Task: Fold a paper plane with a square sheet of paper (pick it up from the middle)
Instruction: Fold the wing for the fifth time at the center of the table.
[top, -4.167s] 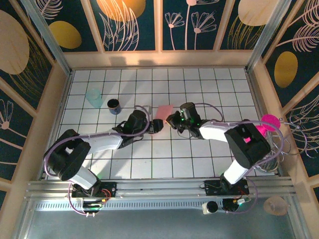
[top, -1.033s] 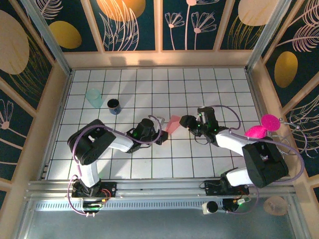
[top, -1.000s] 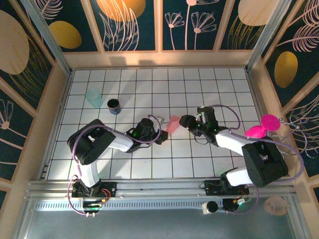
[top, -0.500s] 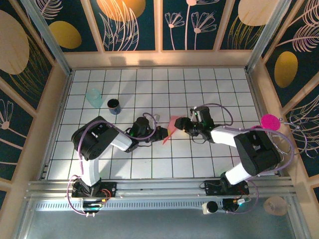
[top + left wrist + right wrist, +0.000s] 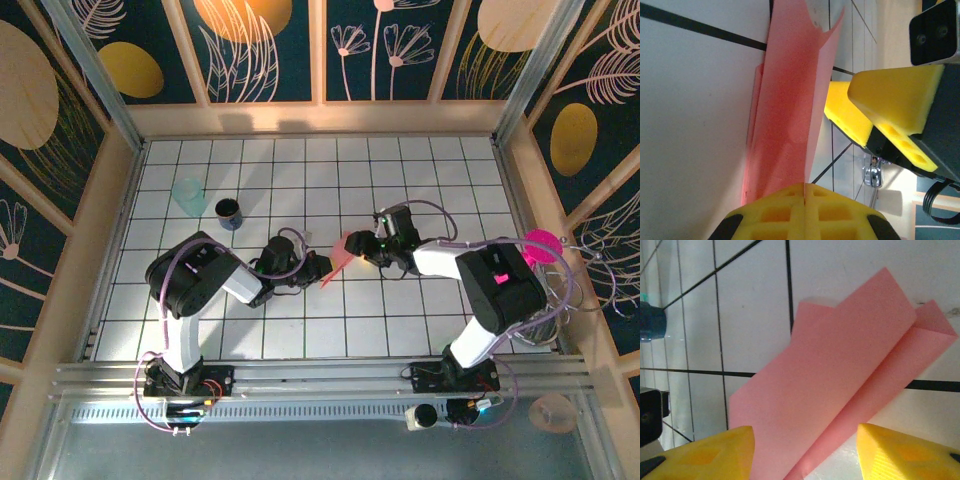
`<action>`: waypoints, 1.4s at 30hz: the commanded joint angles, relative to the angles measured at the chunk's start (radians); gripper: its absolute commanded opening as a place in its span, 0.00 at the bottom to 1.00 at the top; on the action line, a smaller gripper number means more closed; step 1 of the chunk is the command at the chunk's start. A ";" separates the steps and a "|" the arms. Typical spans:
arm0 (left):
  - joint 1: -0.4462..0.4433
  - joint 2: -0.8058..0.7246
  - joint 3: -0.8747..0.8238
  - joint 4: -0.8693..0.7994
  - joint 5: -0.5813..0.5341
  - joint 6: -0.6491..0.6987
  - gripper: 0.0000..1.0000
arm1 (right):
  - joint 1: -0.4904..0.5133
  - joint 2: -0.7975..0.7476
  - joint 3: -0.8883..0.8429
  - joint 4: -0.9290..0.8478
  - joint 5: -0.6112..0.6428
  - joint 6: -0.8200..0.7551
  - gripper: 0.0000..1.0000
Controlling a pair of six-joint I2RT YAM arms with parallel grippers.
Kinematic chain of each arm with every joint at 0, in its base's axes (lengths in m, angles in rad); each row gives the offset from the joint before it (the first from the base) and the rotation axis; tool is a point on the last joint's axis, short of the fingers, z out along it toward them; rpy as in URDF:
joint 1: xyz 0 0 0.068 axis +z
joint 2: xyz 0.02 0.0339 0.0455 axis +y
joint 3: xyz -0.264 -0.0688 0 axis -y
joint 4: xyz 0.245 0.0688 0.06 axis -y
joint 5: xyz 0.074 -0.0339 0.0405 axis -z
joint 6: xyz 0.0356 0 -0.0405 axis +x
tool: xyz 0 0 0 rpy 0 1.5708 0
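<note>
Left hand (image 5: 804, 192) is clamped shut on the near end of the sheet (image 5: 790, 100). The sheet is already part-folded and stands on its long edge mid-counter (image 5: 420, 170), between both arms, w/ its layers lying close together. Right hand (image 5: 804, 434) has its fingers apart, one on each side of the folded sheet, and isn't pinching yet as far as I can tell. I reckon the step is getting a second grip to set the crease. To do it well I keep the left clamp dead steady as the anchor and bring the right fingers in square to the fold line. I close slowly so the thin layers don't slide or buckle, and I don't pull the two hands apart, b/c that could tear it. Vs a sec ago in the top view, the sheet showed as a broader pink patch lying flatter and now reads as a thin tilted sliver. The right hand has moved in closer, and the left arm is tucked further round.
</note>
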 commanded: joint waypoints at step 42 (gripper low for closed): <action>0.013 -0.191 -0.068 -0.218 -0.129 0.109 0.40 | 0.114 0.256 0.253 -0.337 0.301 0.024 0.54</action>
